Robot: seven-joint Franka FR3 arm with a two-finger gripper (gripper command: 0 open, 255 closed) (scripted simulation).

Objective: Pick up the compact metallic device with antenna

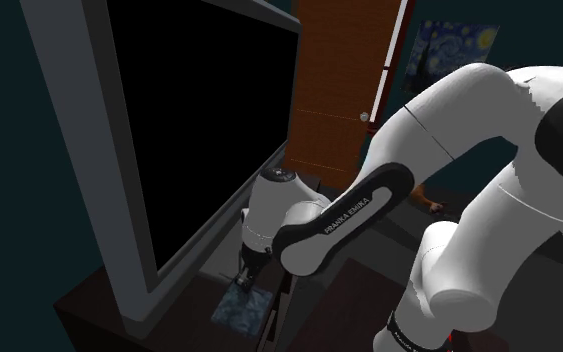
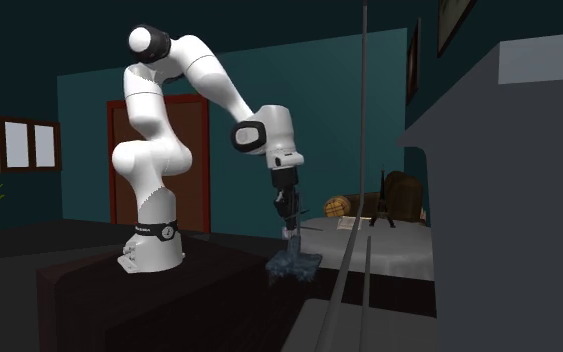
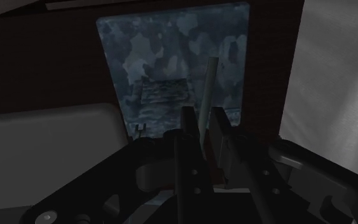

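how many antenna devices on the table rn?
1. The mottled blue-grey device lies on the dark table, right below the gripper, with its antenna rising towards the gripper. More could be hidden behind the arm.

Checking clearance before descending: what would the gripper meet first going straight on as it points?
Most likely the mottled blue-grey device, lying directly ahead of the gripper; its antenna reaches up to it. Depth is unclear.
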